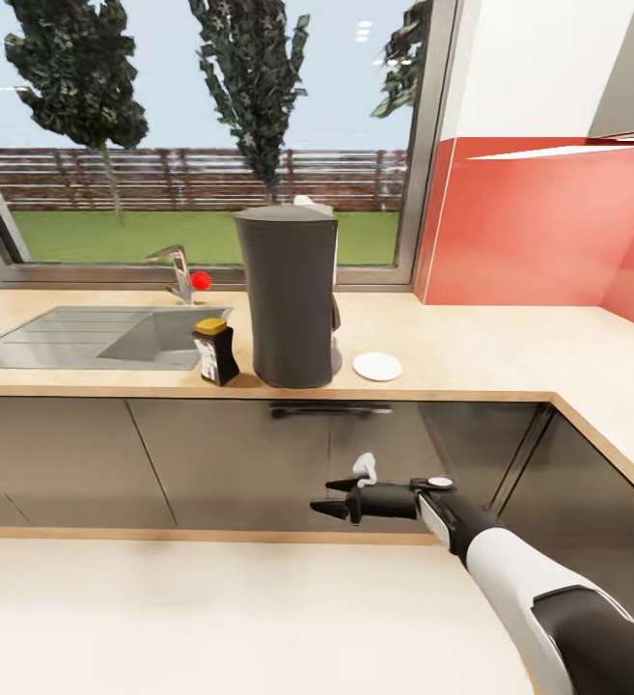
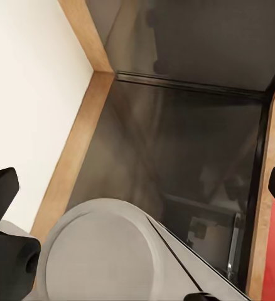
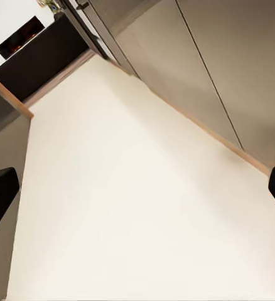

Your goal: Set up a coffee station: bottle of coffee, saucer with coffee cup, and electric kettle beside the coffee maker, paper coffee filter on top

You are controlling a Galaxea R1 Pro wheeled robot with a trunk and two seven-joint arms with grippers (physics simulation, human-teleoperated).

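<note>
bench [image 1: 471, 352]: maker [image 1: 288, 294] upright by sink [image 1: 85, 338] | jar [image 1: 215, 352] just left of maker | saucer [image 1: 377, 366] just right, bare | right gripper [image 1: 334, 494] low before cabinets [image 1: 220, 463], parted, holding nothing | left gripper [image 2: 137, 188] fingertips wide apart over dark cabinet corner

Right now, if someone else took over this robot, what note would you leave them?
Left gripper: jaws wide apart, empty. Right gripper: jaws apart, empty, low before the glossy dark cabinets.
On the pale beige wood-look countertop: tall charcoal-grey coffee maker, small dark yellow-lidded coffee bottle at one side, flat round white saucer at the other. A white bit on the maker's top may be the paper filter.
Done: maker, bottle, saucer. Left: cup onto saucer, kettle beside maker; check the filter.
</note>
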